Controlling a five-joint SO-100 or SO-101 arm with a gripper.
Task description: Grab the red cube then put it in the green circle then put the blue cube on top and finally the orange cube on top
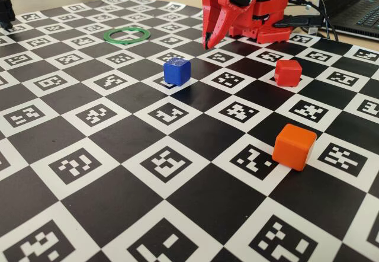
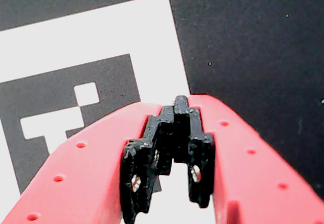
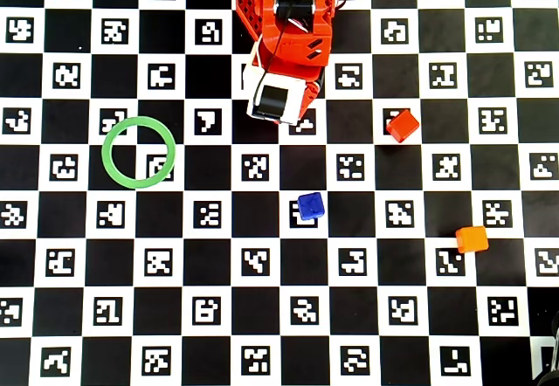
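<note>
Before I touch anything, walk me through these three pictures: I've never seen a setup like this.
It is a small red robot arm on a checkered marker board. One camera stands beside the board, one looks straight down, one rides on the wrist. The gripper, its two-finger claw, is shut and holds nothing. On the board lie a red cube, a blue cube, an orange cube and a green circle, an empty flat ring. All sit apart; nothing is stacked yet.

Lab — fiducial-marker board (image 1: 177, 155), laptop (image 1: 358, 13)
</note>
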